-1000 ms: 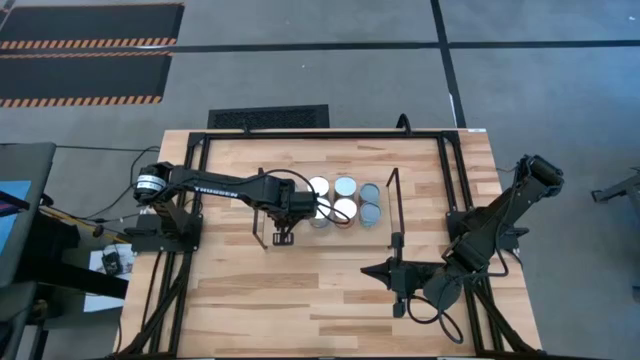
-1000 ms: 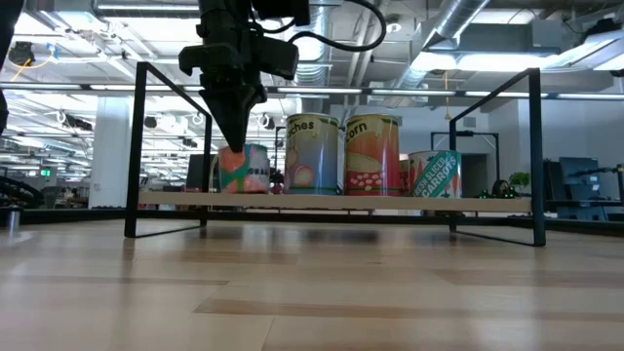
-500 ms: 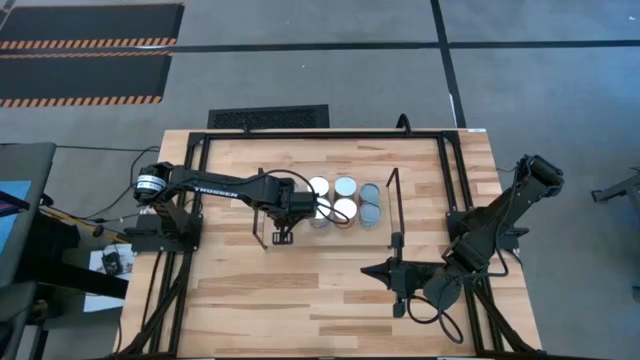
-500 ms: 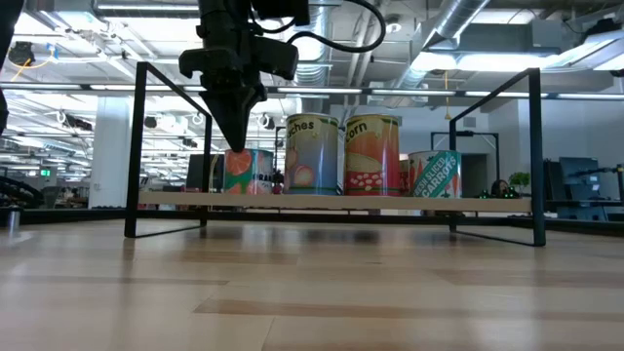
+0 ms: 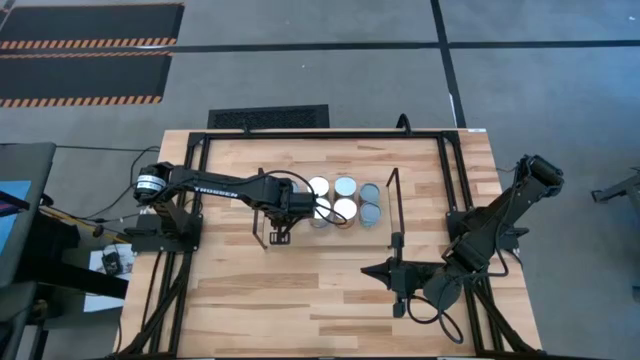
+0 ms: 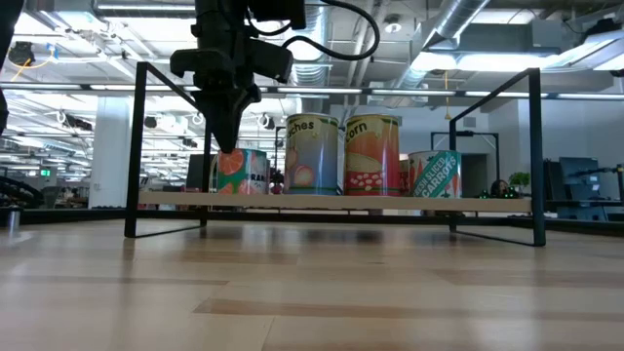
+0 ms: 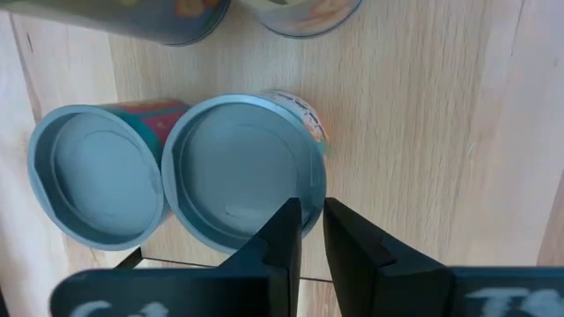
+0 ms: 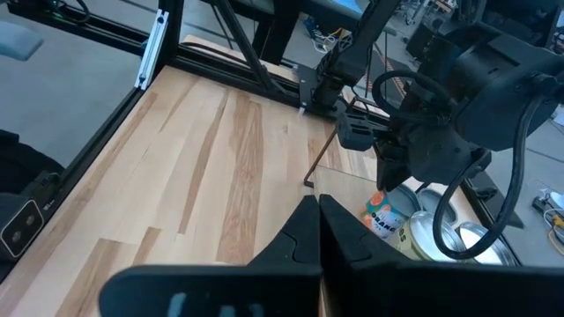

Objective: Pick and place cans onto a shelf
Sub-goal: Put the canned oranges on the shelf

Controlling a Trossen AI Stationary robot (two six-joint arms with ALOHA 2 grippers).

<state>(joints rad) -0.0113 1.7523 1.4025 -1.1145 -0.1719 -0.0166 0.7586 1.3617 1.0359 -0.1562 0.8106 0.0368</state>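
Observation:
Several cans stand upright in a cluster on the light-wood shelf, among them two tall ones and a short green one. Their round tops show in the high view. My left gripper points down over the shelf's left end and is shut on the near-left can, a short tin with an orange and teal label. A second tin stands against it. My right gripper is shut and empty near the table's front right. My left gripper pinches the can's top rim between its two fingers, on the side toward the shelf's front edge. One finger stands over the recessed top and the other outside the wall. The fingers come from above, pointing down. The can is upright, its base on the shelf.
The shelf's black wire uprights stand at its two short ends, the left one close by my left gripper. The table's black frame runs along the far edge. Bare wood lies in front of the shelf.
My left gripper has shifted a little toward the table's left, still shut on the can's rim. The can has turned about its upright axis on the shelf, showing more orange label, and has slid slightly toward the shelf's left end.

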